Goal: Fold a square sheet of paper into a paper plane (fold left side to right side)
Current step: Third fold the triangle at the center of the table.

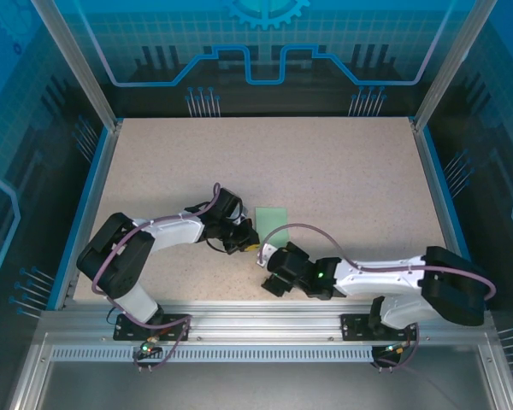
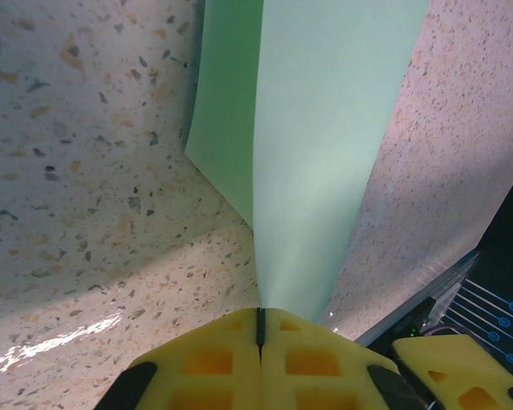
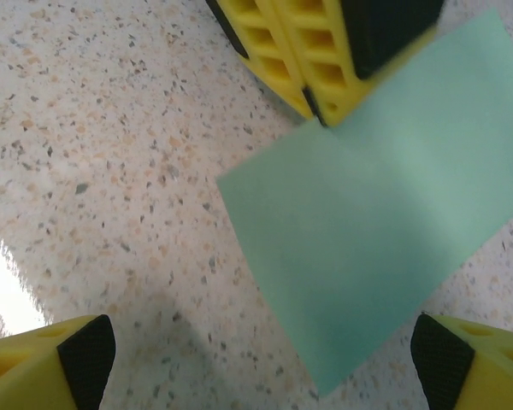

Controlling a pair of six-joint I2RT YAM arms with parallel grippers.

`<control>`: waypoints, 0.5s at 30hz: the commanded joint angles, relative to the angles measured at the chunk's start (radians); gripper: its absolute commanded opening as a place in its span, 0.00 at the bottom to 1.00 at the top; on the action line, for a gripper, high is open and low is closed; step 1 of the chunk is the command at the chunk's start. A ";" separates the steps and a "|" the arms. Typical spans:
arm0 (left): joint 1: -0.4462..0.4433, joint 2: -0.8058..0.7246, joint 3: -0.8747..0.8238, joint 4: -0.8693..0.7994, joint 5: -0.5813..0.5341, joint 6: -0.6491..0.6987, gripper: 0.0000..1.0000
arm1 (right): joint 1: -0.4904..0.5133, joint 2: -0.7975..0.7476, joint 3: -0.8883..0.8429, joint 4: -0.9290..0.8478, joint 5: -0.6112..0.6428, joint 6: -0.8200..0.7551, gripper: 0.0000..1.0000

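**Pale green paper, pinched on one long edge**

Speckled table (image 1: 342, 171) takes up most of what I see. The sheet of paper (image 1: 272, 219) lies near its middle, just ahead of both arms. From above and from the right wrist it reads as an oblong rather than a square, so I judge it is already doubled over. From the left wrist I see two green faces meeting along a line, one darker, which fits that.

The left gripper (image 2: 260, 318) is clamped tight on one long edge of the sheet, a little in from the corner. The paper fans out from between its yellow fingers (image 2: 214, 359) and lifts a little off the table there. The right gripper (image 3: 263, 350) hangs over the sheet with its jaws spread wide and nothing between them, its black pads (image 3: 85, 359) to either side of a free corner.

As I judge it, this paper is thin, light and limp. It will sag wherever it is unsupported, skate on the smooth top at a nudge, and keep any crease a hard squeeze gives it. I would take it only at a corner or along an edge, with the tips alone, and press the far part flat so it cannot slide. If both arms pull apart, it could tear.
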 commanded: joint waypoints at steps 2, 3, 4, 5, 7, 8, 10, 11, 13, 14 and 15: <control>-0.007 -0.023 0.000 -0.011 0.034 -0.010 0.02 | 0.011 0.074 0.059 0.068 0.056 -0.059 0.92; -0.006 -0.024 0.000 -0.014 0.034 -0.009 0.02 | 0.013 0.087 0.065 0.075 0.056 -0.064 0.91; -0.006 -0.024 0.000 -0.014 0.034 -0.010 0.02 | 0.013 0.101 0.072 0.081 0.057 -0.068 0.90; -0.006 -0.026 -0.002 -0.014 0.034 -0.008 0.02 | 0.010 0.112 0.077 0.086 0.057 -0.071 0.88; -0.007 -0.026 -0.001 -0.016 0.033 -0.007 0.02 | 0.004 0.136 0.091 0.095 0.054 -0.072 0.83; -0.007 -0.026 0.000 -0.014 0.035 -0.007 0.02 | 0.001 0.145 0.097 0.097 0.051 -0.073 0.81; -0.007 -0.025 0.000 -0.015 0.035 -0.006 0.02 | -0.009 0.158 0.106 0.101 0.043 -0.072 0.73; -0.007 -0.026 0.000 -0.015 0.036 -0.006 0.02 | -0.012 0.163 0.109 0.104 0.041 -0.071 0.69; -0.007 -0.025 0.001 -0.018 0.038 -0.004 0.02 | -0.019 0.165 0.113 0.107 0.038 -0.069 0.62; -0.007 -0.025 0.001 -0.018 0.038 -0.003 0.02 | -0.023 0.162 0.113 0.109 0.036 -0.066 0.58; -0.007 -0.025 0.002 -0.020 0.038 -0.002 0.02 | -0.027 0.160 0.114 0.111 0.035 -0.063 0.55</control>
